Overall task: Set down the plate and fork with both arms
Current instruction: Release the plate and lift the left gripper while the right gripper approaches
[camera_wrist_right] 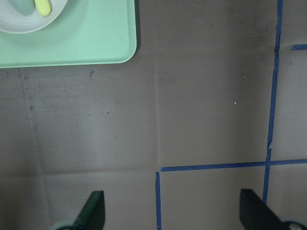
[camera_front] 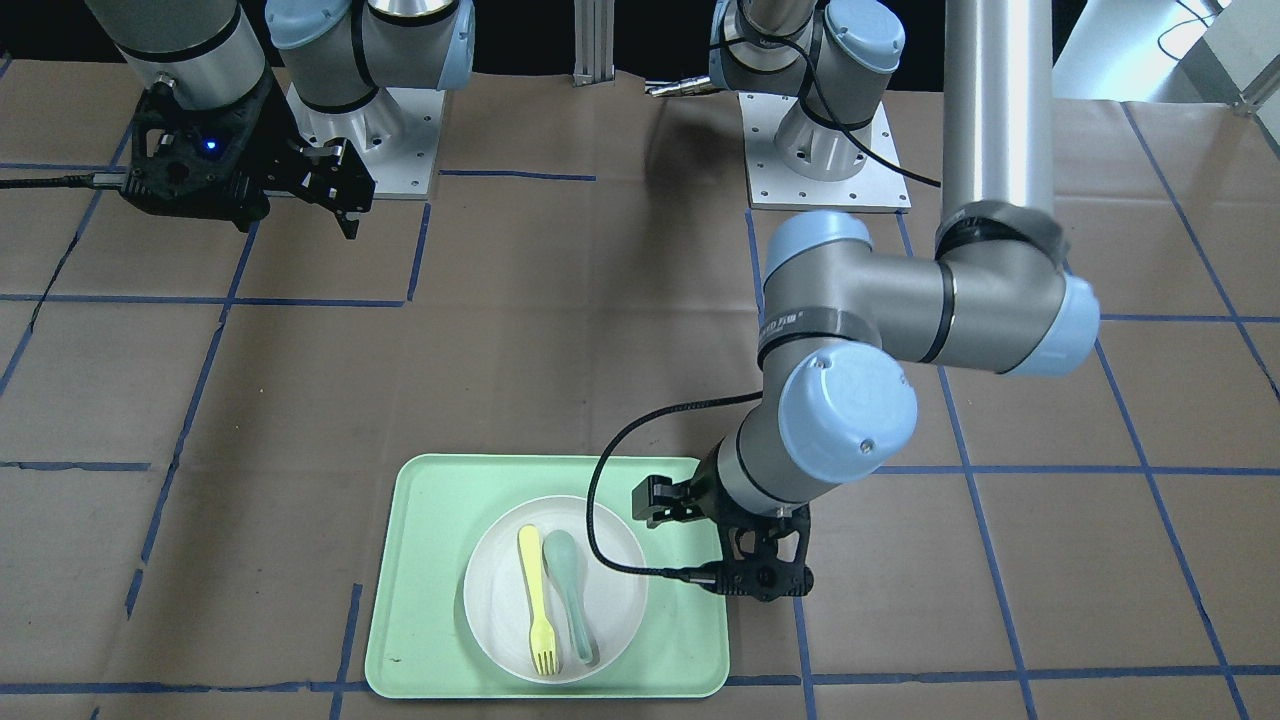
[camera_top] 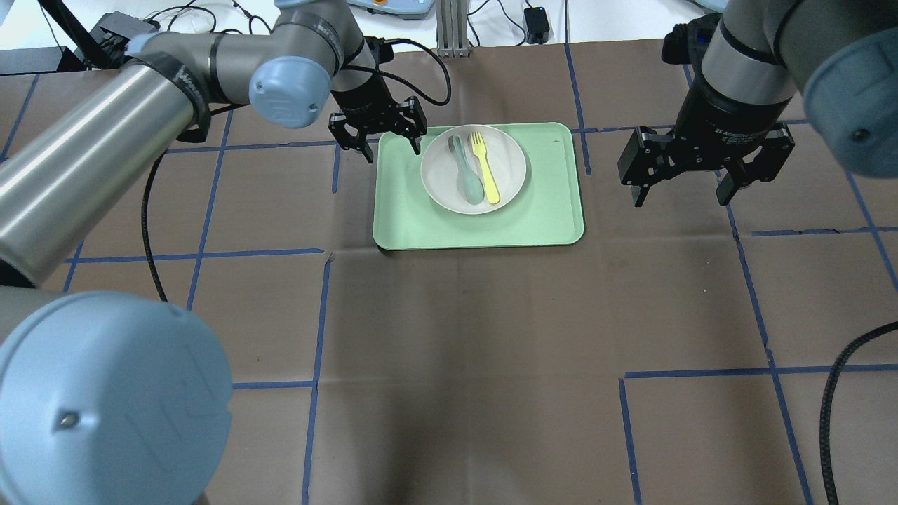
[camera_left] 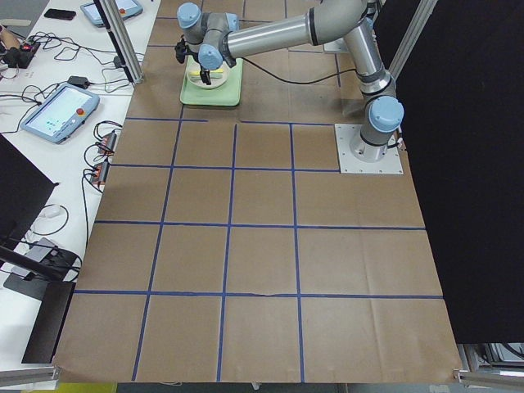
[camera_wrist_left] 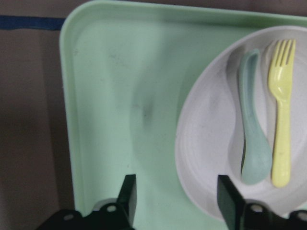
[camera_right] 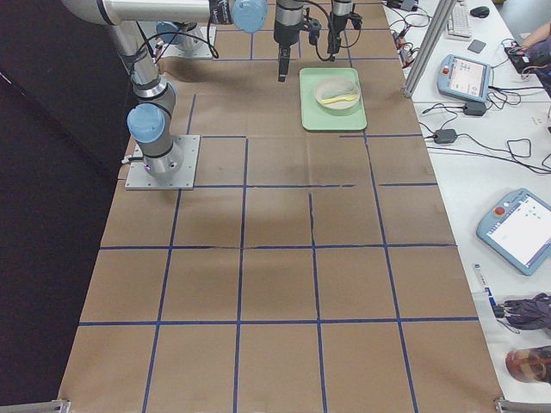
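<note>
The off-white plate [camera_top: 509,167] lies on the mint-green tray [camera_top: 421,221], toward its far side. The pale-yellow fork [camera_top: 484,168] lies on the plate beside a grey-green spoon [camera_top: 466,174]. My left gripper [camera_top: 391,151] is open and empty, and hovers over the tray's left part. In the left wrist view one finger [camera_wrist_left: 127,196] is over the tray and the other over the plate's [camera_wrist_left: 201,143] left rim. My right gripper [camera_top: 679,196] is open and empty, above bare table to the right of the tray. In the front view the fork [camera_front: 538,600] points toward the table's far edge.
The table is covered in brown paper with a blue tape grid [camera_top: 319,315]. The arm bases [camera_front: 820,150] stand on the robot's side. A black cable [camera_front: 600,500] loops from the left wrist over the tray's corner.
</note>
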### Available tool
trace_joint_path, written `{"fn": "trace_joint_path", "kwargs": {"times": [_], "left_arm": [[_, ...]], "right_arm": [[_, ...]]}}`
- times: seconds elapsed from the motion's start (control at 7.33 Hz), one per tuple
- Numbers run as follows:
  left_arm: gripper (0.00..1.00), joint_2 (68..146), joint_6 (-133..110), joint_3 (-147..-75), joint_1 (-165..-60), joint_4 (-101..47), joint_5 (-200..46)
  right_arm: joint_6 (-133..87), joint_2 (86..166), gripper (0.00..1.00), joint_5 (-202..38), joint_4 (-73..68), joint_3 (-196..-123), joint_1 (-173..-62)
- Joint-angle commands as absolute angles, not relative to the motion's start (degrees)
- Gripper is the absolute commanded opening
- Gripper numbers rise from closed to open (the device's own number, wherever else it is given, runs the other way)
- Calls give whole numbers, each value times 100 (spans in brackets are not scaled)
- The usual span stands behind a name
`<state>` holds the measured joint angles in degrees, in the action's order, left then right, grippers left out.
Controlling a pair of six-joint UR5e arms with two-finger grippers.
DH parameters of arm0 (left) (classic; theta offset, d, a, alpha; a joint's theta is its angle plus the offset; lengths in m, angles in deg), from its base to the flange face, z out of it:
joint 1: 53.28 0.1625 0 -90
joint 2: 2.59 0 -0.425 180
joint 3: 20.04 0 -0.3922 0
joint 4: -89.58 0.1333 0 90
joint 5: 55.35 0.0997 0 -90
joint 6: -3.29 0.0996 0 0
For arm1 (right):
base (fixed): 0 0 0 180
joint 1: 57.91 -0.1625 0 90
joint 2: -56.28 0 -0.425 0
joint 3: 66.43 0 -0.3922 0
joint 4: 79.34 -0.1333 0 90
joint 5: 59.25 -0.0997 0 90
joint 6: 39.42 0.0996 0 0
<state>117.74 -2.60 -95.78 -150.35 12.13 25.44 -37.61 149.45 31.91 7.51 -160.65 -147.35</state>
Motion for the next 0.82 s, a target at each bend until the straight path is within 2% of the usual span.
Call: {"fn": "trace_joint_path", "kwargs": {"times": [0.0, 0.41, 0.68], "left_arm": [[99, 10793, 318, -9572, -15022, -45, 3207], [99, 9457, 346, -9580, -15013, -1506, 3412], [100, 9154, 355, -9589, -15004, -1905, 3439]], "right_arm": [[-3793, 14927, 100, 3233, 985, -16056, -14747], [-3688, 14279, 100, 3224, 1329, -15715, -14843], [-3626, 13621, 100, 3180, 1347, -15188, -15027]]}}
